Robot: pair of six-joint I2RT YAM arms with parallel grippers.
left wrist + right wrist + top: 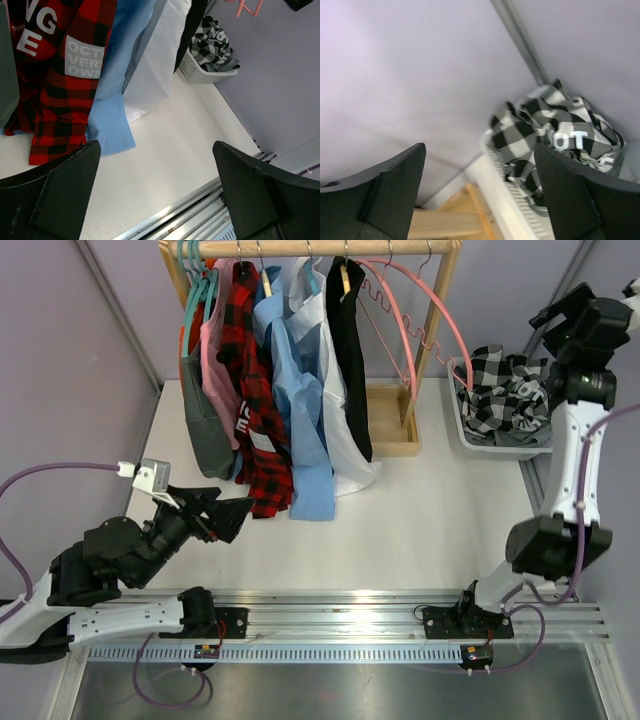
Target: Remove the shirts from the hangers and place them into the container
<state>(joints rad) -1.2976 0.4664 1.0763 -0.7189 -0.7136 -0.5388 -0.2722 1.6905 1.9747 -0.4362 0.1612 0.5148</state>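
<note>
Lying crumpled in the basket (pixel 516 201), check shirt (pixel 520 136) ahead of released right jaws, apart; left jaws spread too

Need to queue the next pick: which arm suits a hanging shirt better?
Left, probably: left hand, open, is by the hem of the red shirt; right hand is up by the basket.

Soft, matt cloth shirts hung from a rail frame (pixel 437 325) of pale, smooth, unpainted wood: a red-and-black check shirt (pixel 262 410) with white printed lettering and a plain light blue shirt (pixel 305 420). A pink hanger (pixel 412 280) was thin, slightly glossy plastic. The container (pixel 480 445) was white plastic with perforated lattice walls and held a crumpled cloth black-and-white check shirt (pixel 505 390). The table (pixel 420 510) was smooth matt white. The left gripper (pixel 156 150) had matt black plastic fingers (pixel 55 195). A brushed metal rail (pixel 350 615) shone.
</note>
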